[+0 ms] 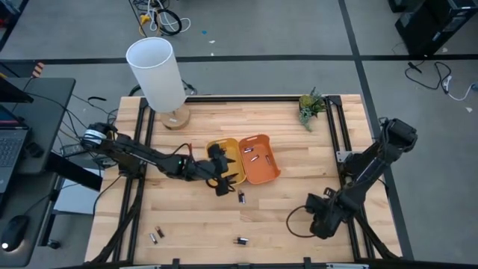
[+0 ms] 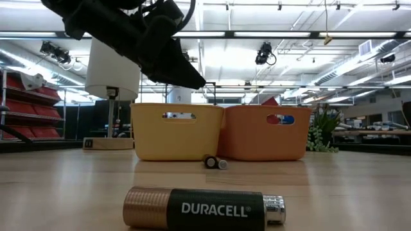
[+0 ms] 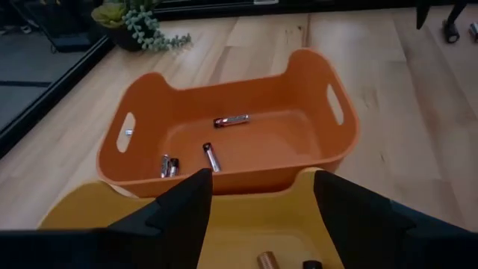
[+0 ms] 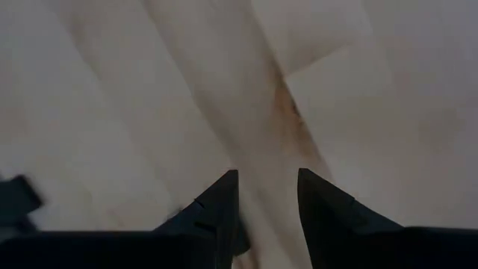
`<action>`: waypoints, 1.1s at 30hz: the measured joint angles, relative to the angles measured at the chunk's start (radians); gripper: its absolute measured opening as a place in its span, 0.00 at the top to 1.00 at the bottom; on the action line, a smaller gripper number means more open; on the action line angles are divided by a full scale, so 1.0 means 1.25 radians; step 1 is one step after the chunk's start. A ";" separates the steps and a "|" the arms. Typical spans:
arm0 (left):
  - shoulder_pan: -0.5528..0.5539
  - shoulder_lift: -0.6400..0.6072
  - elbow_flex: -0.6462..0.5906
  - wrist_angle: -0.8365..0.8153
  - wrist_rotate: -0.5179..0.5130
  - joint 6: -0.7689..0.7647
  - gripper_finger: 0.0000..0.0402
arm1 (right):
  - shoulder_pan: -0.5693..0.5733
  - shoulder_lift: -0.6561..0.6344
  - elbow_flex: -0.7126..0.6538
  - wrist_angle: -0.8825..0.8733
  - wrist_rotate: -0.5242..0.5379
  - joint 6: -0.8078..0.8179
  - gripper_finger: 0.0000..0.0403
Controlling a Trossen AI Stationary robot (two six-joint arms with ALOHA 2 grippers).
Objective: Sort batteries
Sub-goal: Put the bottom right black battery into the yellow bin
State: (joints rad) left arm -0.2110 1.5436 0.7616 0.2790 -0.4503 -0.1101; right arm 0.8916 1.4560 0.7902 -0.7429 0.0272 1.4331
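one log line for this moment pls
left gripper: open, empty, over yellow tray | right gripper: parted, empty, low over table | orange tray: four batteries | loose batteries: on table

2 trays: one yellow tray (image 1: 226, 155), under the left gripper (image 3: 258, 205), one orange tray (image 1: 261, 159) just past it. Batteries: 4 in the orange tray (image 3: 231, 120), at least 2 in the yellow below that gripper's fingers (image 3: 269, 260), at least 5 loose on the table (image 1: 241, 197). 1 lamp (image 1: 158, 75), 1 plant (image 1: 311, 106).
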 joint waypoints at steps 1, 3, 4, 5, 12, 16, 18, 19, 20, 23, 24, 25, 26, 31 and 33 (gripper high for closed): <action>-0.003 0.000 0.000 0.000 0.000 0.001 0.37 | 0.002 -0.001 0.007 0.000 -0.008 0.020 0.69; -0.010 0.000 0.000 -0.005 0.000 0.004 0.37 | 0.005 -0.002 0.018 0.001 -0.027 0.065 0.67; -0.013 0.000 0.000 -0.010 -0.001 0.005 0.37 | 0.008 -0.001 0.023 0.001 -0.036 0.084 0.66; -0.017 0.000 0.000 -0.012 -0.001 0.006 0.37 | 0.012 0.002 0.027 0.007 -0.047 0.099 0.65; -0.036 0.000 0.000 -0.016 -0.001 0.020 0.37 | 0.053 0.061 0.028 0.003 -0.109 0.131 0.56; -0.041 0.000 0.000 -0.017 -0.001 0.021 0.37 | 0.066 0.093 0.028 0.016 -0.107 0.131 0.50; -0.042 0.000 0.000 -0.017 -0.001 0.021 0.37 | 0.070 0.109 0.028 0.030 -0.106 0.131 0.47; -0.043 0.000 0.000 -0.017 -0.001 0.021 0.37 | 0.072 0.118 0.029 0.037 -0.106 0.131 0.46; -0.043 0.000 0.000 -0.018 -0.001 0.021 0.37 | 0.074 0.126 0.030 0.040 -0.106 0.131 0.46; -0.043 0.000 0.000 -0.018 -0.001 0.019 0.37 | 0.080 0.156 0.034 0.035 -0.104 0.130 0.47; -0.043 0.000 0.000 -0.018 -0.001 0.019 0.37 | 0.080 0.164 0.036 0.030 -0.104 0.129 0.48; -0.043 0.000 0.000 -0.018 -0.001 0.019 0.37 | 0.080 0.170 0.037 0.025 -0.104 0.129 0.50; -0.043 0.000 0.000 -0.018 -0.001 0.019 0.37 | 0.080 0.173 0.038 0.018 -0.104 0.130 0.52; -0.043 0.001 0.000 -0.018 -0.001 0.020 0.37 | 0.064 0.159 0.031 -0.002 -0.072 0.132 0.72; -0.043 0.001 0.000 -0.018 -0.001 0.020 0.37 | 0.048 0.143 0.027 -0.008 -0.057 0.131 0.83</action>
State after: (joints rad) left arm -0.2642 1.5446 0.7618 0.2564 -0.4515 -0.0845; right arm 0.9519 1.6350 0.8242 -0.7526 -0.0442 1.5963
